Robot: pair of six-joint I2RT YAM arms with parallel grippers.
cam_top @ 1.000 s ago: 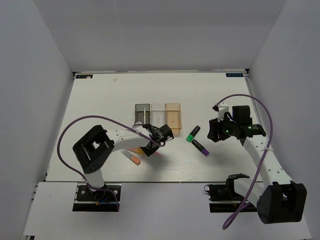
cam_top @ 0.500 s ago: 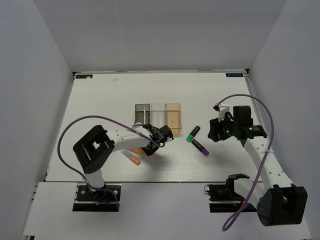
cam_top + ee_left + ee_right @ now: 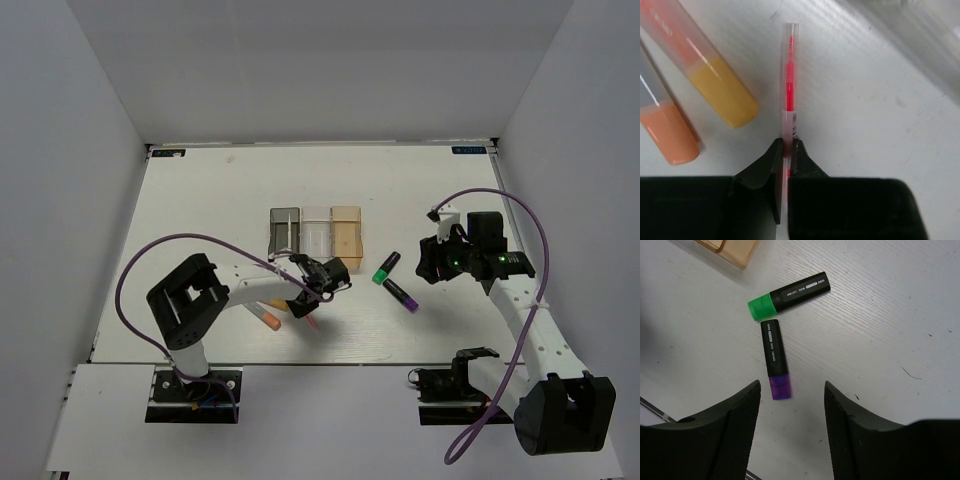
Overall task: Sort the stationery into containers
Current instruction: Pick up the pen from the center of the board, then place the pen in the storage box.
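My left gripper (image 3: 787, 145) is shut on the lower end of the thin pink pen (image 3: 789, 75), which lies flat on the table. In the top view the left gripper (image 3: 314, 290) sits just in front of the containers: a dark grey bin (image 3: 285, 228), a clear bin (image 3: 316, 232) and an orange-tan bin (image 3: 346, 232) in a row. A yellowish highlighter (image 3: 715, 75) and an orange one (image 3: 665, 125) lie left of the pen. My right gripper (image 3: 792, 386) hangs open well above the table, to the right of the purple-and-black highlighter (image 3: 775, 357), which lies beside the green-and-black one (image 3: 790, 294).
A corner of the orange-tan bin (image 3: 735, 247) shows at the top left of the right wrist view. The clear bin's wall (image 3: 920, 40) runs along the upper right of the left wrist view. White walls enclose the table on three sides.
My left gripper's jaws have closed on the pink pen and the gripper has shifted slightly toward the near edge. The right arm has barely moved.
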